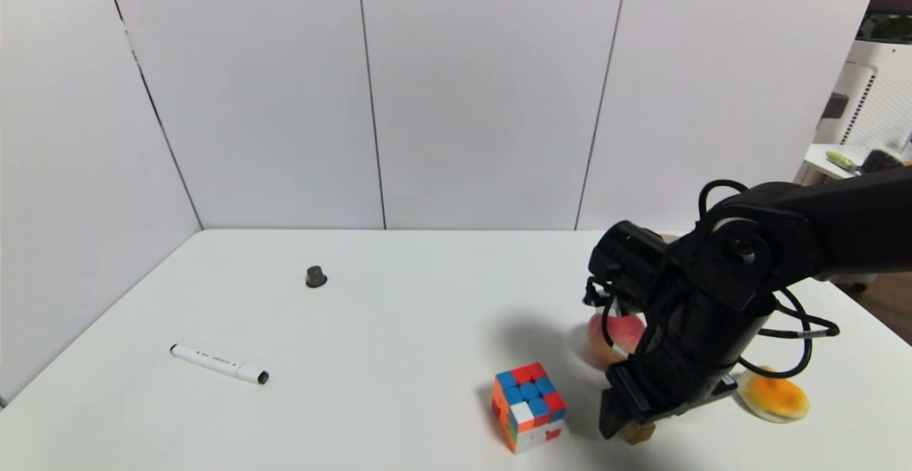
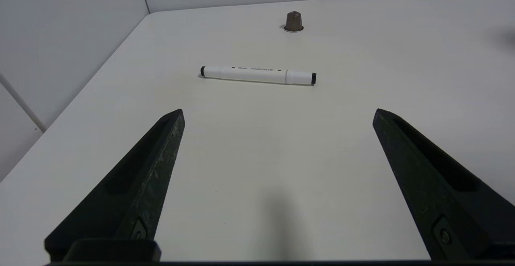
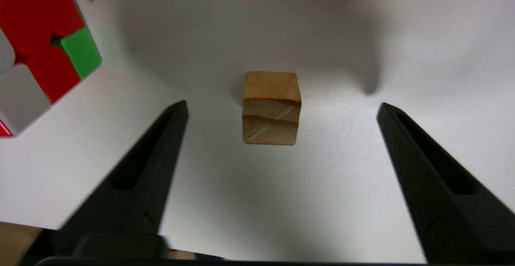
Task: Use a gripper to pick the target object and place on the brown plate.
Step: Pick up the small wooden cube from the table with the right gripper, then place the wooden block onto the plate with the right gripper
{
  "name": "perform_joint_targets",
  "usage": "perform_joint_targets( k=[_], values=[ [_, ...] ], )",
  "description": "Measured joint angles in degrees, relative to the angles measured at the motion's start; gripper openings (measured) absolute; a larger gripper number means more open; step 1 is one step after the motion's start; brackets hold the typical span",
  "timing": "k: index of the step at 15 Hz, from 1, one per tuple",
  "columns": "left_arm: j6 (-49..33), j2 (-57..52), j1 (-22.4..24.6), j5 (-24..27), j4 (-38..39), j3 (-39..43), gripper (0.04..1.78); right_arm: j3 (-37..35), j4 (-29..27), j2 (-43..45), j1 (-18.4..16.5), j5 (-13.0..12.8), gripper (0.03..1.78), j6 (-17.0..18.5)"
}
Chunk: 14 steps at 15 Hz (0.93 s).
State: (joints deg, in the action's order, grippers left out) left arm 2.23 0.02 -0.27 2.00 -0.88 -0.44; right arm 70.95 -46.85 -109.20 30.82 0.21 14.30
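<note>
Right black pointed-jaw gripper (image 3: 281, 109) spread wide, poised low over the small tan wooden cube (image 3: 271, 108), which sits on the white table (image 1: 399, 328) between the tips, untouched, beside the multicoloured puzzle cube (image 1: 529, 407). Nothing grasped yet; pick, carry and placing all remain. Plain pale grain, square edges. Left gripper (image 2: 277, 115) open, idle near the white marker (image 2: 257, 75).

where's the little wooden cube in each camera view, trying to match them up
Head view: the wooden cube sits at the near table edge, mostly hidden under the right gripper, beside the puzzle cube.
Left wrist view: not in it; only the marker and dark cap show.
Right wrist view: centred on the table, between and just beyond the open fingertips.
Shared landmark: the puzzle cube, seen in the head and right wrist views.
</note>
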Motion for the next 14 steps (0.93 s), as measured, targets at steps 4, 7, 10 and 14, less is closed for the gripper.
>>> perform_joint_targets(
  k=[4,7,10,14],
  values=[
    [0.02,0.0,0.0,0.0,0.0,0.0,1.69,0.02,0.0,-0.24,-0.01,-0.51,0.94,-0.05],
    [-0.02,0.0,0.0,0.01,0.0,0.02,1.69,0.07,0.02,-0.28,-0.11,-0.72,0.31,0.0],
    [0.0,0.0,0.0,0.01,0.0,0.02,1.69,0.05,0.02,-0.3,-0.26,-0.73,0.34,-0.05],
    [0.0,-0.02,0.0,0.0,0.0,0.0,1.69,2.01,-0.12,1.29,-2.18,-3.27,0.34,-0.66]
  ],
)
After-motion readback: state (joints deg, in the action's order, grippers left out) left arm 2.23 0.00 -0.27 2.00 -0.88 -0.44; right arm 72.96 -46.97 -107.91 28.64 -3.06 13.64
